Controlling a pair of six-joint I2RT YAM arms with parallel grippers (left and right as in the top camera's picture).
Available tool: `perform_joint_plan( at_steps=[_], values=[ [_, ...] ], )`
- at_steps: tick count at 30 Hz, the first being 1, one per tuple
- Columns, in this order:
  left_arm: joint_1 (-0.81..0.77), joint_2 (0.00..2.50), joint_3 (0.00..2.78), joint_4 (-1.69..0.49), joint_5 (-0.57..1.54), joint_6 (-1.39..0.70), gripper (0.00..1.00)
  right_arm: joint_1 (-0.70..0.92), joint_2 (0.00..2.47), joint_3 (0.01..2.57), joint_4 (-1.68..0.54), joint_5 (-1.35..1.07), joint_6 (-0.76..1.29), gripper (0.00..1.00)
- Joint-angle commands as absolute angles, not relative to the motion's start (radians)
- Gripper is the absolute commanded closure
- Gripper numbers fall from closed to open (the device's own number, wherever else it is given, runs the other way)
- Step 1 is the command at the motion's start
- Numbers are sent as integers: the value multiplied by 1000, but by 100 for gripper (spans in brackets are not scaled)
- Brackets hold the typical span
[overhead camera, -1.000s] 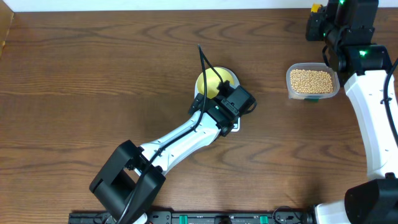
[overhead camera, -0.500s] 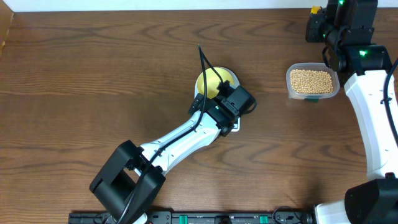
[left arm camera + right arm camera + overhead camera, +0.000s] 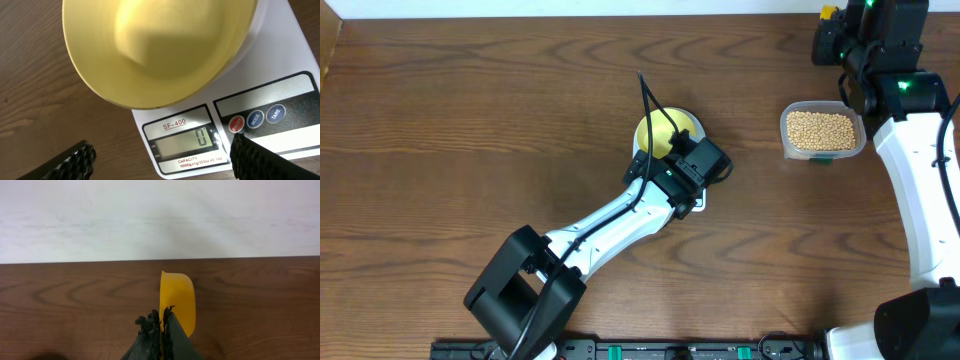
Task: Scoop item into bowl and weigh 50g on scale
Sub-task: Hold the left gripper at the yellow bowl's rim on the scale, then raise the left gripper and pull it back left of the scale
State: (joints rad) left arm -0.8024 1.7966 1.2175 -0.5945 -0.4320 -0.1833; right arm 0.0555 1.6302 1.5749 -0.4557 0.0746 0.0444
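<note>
So the left gripper (image 3: 162, 157) is hovering over the middle of the brown wooden desk (image 3: 470, 120), fingers spread wide and gripping nothing. Right under it, the small pale-yellow round bowl (image 3: 150, 50) is sitting on the flat white digital scale (image 3: 280, 55). In the wrist view, the grey display (image 3: 182, 141) at the scale's 6 o'clock edge is showing 0. Over at the bowl's 3 o'clock, well apart, the clear rectangular plastic tub (image 3: 785, 140) is holding the small round tan beans (image 3: 820, 128). At the tub's 1 o'clock, the right gripper (image 3: 161, 325) is clenching the bright yellow plastic scoop (image 3: 177, 302) by its handle.
</note>
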Motion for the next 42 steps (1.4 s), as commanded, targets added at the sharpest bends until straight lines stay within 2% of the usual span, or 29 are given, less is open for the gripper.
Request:
perform_joint_plan(
  at_steps=[1, 42],
  values=[
    [-802, 1784, 1208, -597, -437, -178, 12, 53, 1635, 1574, -457, 68, 55, 99],
    [-802, 1784, 1208, -602, -411, -178, 12, 54, 1635, 1574, -457, 46, 82, 99]
  ],
)
